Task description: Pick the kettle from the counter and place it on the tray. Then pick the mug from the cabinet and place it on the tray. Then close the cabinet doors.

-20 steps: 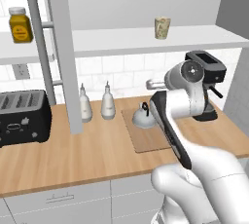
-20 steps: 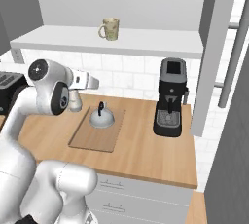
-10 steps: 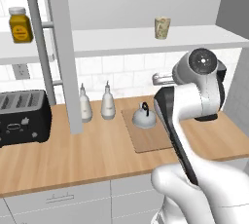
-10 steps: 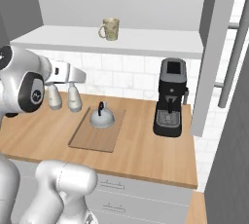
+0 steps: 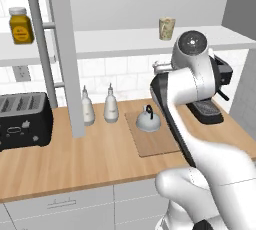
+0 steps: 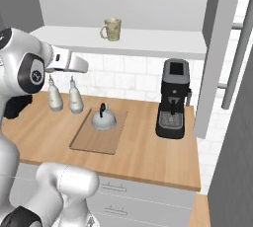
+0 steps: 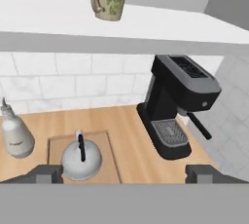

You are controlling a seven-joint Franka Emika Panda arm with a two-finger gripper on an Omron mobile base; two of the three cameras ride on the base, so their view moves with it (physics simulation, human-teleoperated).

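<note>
- Left base view gives us the kettle (image 5: 148,119) already sitting on the tray (image 5: 155,144), up toward the tray's back edge, and the tray lies flat on the counter (image 5: 90,159) near its middle.
- We see the mug (image 6: 111,29) upright on the white shelf of the cabinet (image 6: 148,43), well above the kettle, handle sticking out to the side.
- Hand view has the end effector (image 7: 124,174) with its fingers wide apart and nothing between them, up off the counter and looking at the mug, the kettle and the back wall.
- Cabinet doors (image 5: 62,49) are swung open.
- Two whitish bottles (image 5: 99,106) stand by the back edge just left of the tray, a coffee machine (image 6: 172,100) is toward the right end, and a black toaster (image 5: 22,119) at the left end.
</note>
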